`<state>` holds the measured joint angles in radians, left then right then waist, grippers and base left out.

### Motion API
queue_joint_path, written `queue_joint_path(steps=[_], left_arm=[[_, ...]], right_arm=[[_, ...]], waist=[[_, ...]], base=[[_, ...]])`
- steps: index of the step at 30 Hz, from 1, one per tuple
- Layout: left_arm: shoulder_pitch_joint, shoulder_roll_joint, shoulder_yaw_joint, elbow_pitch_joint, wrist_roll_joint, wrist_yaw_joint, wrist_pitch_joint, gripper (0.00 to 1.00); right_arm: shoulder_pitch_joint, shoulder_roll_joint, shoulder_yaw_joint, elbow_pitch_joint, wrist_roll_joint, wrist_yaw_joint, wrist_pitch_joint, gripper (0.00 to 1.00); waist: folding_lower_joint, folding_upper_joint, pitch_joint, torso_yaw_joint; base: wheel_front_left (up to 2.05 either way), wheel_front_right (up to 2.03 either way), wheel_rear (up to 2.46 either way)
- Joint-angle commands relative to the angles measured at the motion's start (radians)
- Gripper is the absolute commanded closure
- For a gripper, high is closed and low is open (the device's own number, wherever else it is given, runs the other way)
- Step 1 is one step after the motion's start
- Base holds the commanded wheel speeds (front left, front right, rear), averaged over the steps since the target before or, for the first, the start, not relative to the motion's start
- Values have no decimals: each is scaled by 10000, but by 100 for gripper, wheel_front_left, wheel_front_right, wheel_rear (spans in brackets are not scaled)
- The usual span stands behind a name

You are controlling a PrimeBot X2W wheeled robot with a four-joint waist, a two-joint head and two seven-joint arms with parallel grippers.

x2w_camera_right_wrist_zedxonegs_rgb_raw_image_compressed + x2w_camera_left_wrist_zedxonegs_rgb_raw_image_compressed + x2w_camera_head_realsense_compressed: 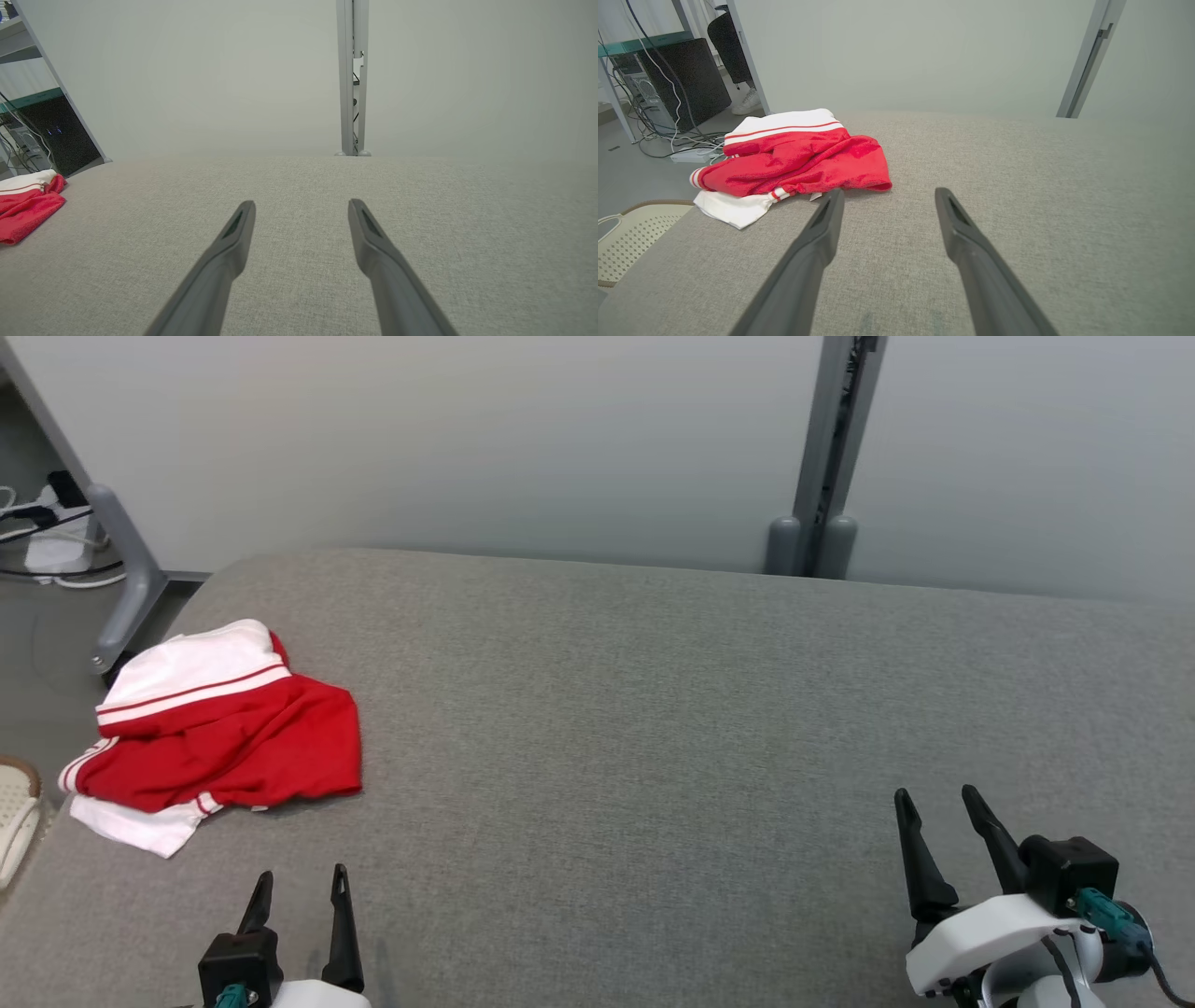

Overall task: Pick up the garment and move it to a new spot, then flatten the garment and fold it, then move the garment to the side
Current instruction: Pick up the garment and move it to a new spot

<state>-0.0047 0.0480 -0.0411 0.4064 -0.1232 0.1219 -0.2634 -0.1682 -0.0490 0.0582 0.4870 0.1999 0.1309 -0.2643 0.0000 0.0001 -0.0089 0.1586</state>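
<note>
Head view: my left and right jaws gape empty, the rumpled garment [224, 737] just beyond the left jaws; seemingly every step remains.

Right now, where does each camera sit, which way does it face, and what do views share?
Head view: on the head, looking forward and down over the grey fabric surface; left pincer and right pincer, both open, at the bottom.
Left wrist view: on the left wrist, looking along its fingers at the crumpled red-and-white garment.
Right wrist view: on the right wrist, facing the pale wall past its fingers.
Shared: all three catch the garment at left.
</note>
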Motion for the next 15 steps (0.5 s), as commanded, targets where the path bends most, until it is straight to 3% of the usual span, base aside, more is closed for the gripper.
queue_joint_path(steps=[1,15], left_arm=[[84,52,107,58,7,57,-15,0],[81,56,925,111,367,-1,-15,0]], right_arm=[[109,-48,47,-55,99,-3,3,0],[96,-53,475,-76,419,-3,3,0]], waist=[[0,-1,-16,496],[0,-1,64,2464]], base=[[0,0,0],[0,0,0]])
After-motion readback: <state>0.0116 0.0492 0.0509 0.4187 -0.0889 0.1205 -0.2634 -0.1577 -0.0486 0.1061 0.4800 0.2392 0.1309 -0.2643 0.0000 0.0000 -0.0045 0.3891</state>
